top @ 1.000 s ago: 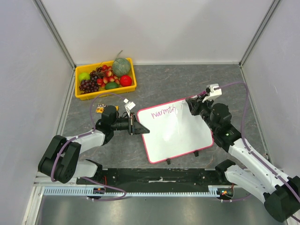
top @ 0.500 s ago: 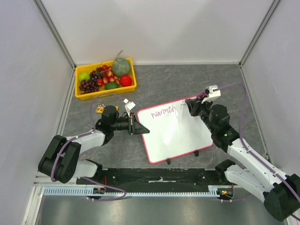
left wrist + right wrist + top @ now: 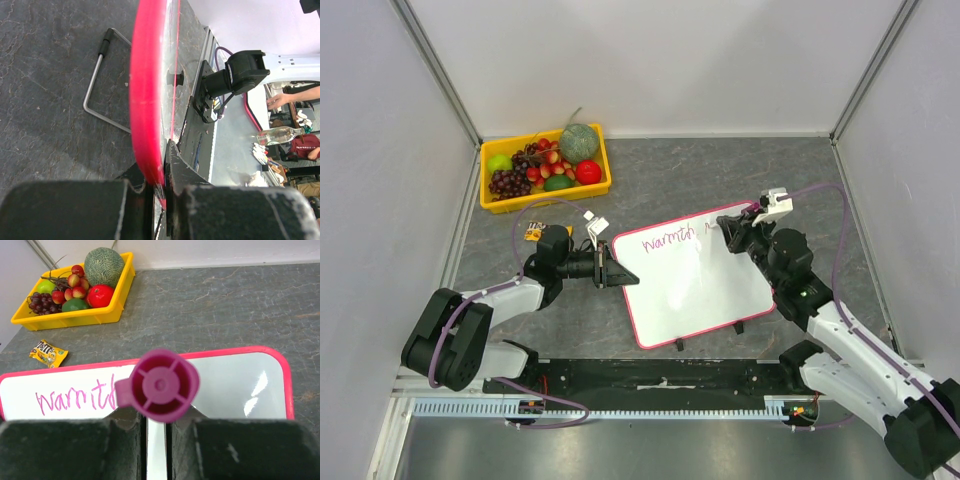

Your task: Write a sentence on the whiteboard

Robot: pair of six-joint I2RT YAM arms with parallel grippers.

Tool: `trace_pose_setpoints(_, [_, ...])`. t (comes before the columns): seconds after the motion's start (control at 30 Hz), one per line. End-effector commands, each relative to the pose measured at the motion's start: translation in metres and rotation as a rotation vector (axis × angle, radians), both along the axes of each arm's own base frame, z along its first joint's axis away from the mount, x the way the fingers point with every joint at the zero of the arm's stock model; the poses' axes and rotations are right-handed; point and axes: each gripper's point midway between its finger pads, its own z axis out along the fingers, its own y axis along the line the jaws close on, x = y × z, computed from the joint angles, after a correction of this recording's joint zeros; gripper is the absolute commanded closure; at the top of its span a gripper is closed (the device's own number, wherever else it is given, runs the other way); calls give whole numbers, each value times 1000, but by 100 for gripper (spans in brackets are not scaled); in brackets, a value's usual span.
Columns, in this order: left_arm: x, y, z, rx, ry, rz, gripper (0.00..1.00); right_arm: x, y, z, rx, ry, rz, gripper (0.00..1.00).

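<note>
The whiteboard (image 3: pixel 700 285), white with a pink-red rim, lies tilted in the middle of the table. Magenta writing (image 3: pixel 668 238) reading "warmth" runs along its far edge; it also shows in the right wrist view (image 3: pixel 75 399). My left gripper (image 3: pixel 618 275) is shut on the board's left rim (image 3: pixel 146 115). My right gripper (image 3: pixel 732 228) is shut on a magenta marker (image 3: pixel 161 385), seen end-on, held over the board's far right part just past the last letter. The marker tip is hidden.
A yellow fruit tray (image 3: pixel 492 201) with grapes, melon and apples stands at the far left, also in the right wrist view (image 3: pixel 70 316). A small yellow candy packet (image 3: pixel 534 233) lies near the left arm. A wire board foot (image 3: pixel 97 82) rests on the grey tabletop.
My right gripper has moved with the marker a little down and toward the front. The left gripper and the board have stayed still.
</note>
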Motion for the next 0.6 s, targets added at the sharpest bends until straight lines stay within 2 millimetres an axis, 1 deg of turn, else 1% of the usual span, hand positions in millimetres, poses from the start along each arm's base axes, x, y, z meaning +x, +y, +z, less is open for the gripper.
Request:
trace_pose_setpoints(0.0, [1, 4, -26, 84, -145, -15, 98, -8, -7, -31, -52, 78, -3, 100])
trace_pose_setpoints(0.1, [1, 4, -25, 85, -152, -11, 98, -11, -7, -35, -52, 86, 5, 100])
trace_pose_setpoints(0.2, [1, 4, -26, 86, -147, -13, 98, -10, -7, -38, -58, 92, -2, 100])
trace_pose_setpoints(0.57, [1, 4, -26, 85, -150, -13, 98, 9, -4, -8, -23, 24, -37, 100])
